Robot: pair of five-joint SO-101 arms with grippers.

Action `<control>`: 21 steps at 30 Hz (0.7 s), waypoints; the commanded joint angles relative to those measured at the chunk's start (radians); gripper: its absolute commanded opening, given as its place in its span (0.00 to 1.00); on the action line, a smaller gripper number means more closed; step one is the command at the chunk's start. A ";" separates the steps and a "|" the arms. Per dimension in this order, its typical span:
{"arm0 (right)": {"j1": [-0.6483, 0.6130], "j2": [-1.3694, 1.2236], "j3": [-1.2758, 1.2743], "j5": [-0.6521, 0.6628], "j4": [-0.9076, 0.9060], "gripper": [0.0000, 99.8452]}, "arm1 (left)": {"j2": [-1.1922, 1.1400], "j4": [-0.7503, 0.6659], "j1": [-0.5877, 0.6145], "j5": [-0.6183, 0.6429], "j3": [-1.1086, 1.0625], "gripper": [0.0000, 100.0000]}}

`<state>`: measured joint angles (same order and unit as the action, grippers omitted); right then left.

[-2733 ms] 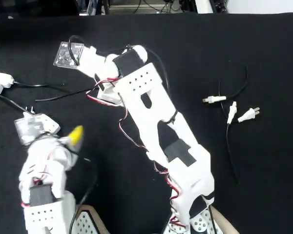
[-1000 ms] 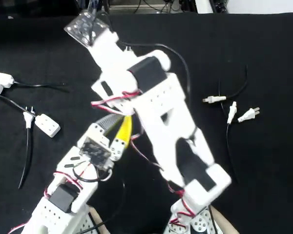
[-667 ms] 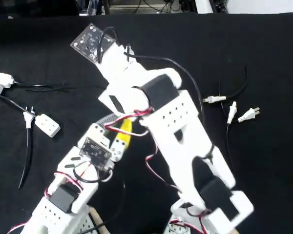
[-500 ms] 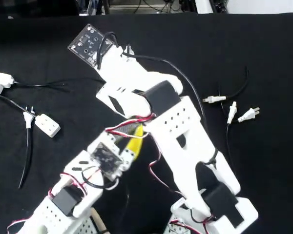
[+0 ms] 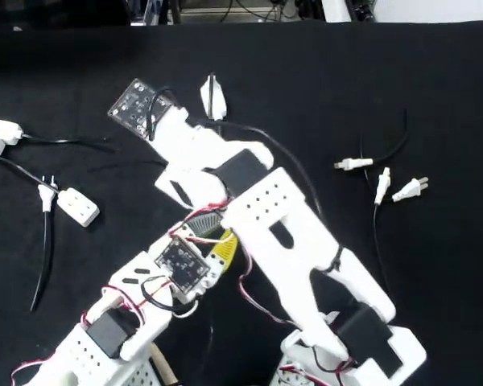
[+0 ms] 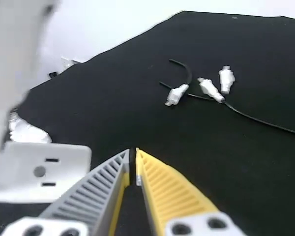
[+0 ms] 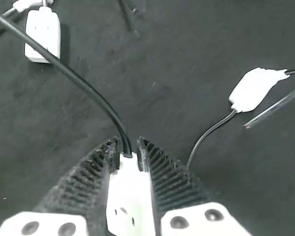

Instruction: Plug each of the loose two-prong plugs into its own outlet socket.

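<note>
Right fingers [image 7: 172, 187] gripping outlet socket [image 7: 130, 194] (corded), left fingers [image 6: 162, 182] pressed together

Looks like a robotics lab or maker's bench: a table [image 5: 443, 314] draped in black cloth, carrying two white printed arms [image 5: 294, 241] with a bare circuit board [image 5: 138, 104] and red-and-black wiring [image 5: 245, 281] left exposed. Beyond the table's far edge, a tangle of dark cables [image 5: 262, 8] on the floor. Past the table's side edge, just a plain white wall [image 6: 113, 19].
</note>
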<state>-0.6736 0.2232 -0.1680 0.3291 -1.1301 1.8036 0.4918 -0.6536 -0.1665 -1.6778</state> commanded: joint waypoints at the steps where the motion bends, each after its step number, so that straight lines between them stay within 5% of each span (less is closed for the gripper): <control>1: -0.011 0.087 0.001 -0.043 0.014 0.01 | 0.005 0.000 0.012 -0.006 -0.001 0.04; 12: -0.008 0.229 0.002 -0.107 -0.149 0.01 | 0.020 0.000 0.047 -0.103 -0.021 0.03; 21: -0.009 0.364 -0.019 -0.115 -0.270 0.01 | 0.020 -0.068 0.272 -0.138 0.024 0.03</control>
<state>-0.6797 0.5347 -0.1803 0.2325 -1.3740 1.8067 0.4918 -0.5094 -0.2938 -1.6809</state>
